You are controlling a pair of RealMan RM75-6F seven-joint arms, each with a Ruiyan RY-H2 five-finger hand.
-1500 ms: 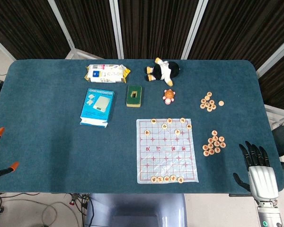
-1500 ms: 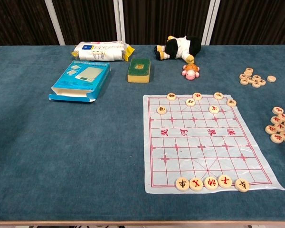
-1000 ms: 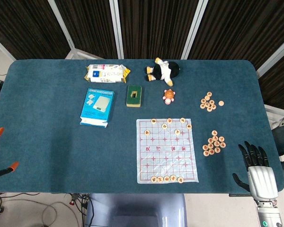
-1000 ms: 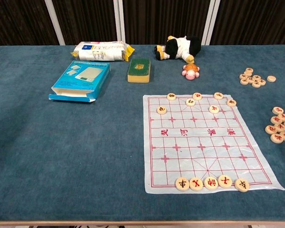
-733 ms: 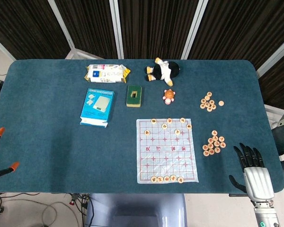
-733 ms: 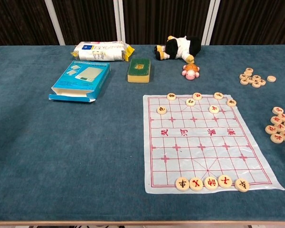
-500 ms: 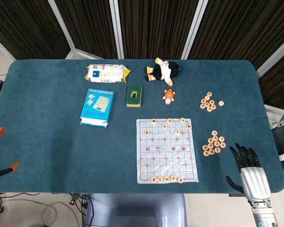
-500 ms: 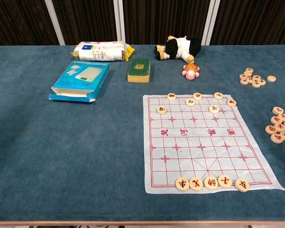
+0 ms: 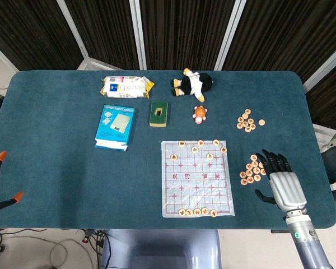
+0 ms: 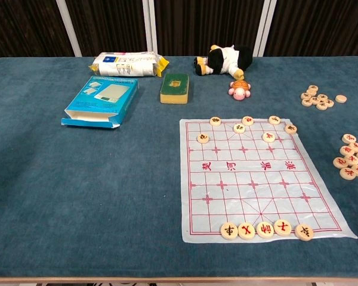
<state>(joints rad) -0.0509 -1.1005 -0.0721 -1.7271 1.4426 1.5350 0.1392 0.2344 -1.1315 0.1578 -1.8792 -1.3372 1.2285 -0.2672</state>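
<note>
Reaching looks like the step in hand: the right robot hand [image 9: 281,185], fingers spread and grasping nothing, hovers at the near cluster of round wooden chess pieces [image 9: 252,169] lying on the blue counter [image 9: 61,168] right of the white plastic chessboard sheet [image 9: 197,178]. Next probably comes pinching one disc without scattering its neighbours. The left robot hand is at the left edge of the head view.

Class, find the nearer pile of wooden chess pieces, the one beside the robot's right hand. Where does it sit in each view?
Head view: nearer pile of chess pieces, right of the chess board, by the right hand.
Chest view: the pile at the right edge; the hand is out of frame.
Shared landmark: the chess board.
</note>
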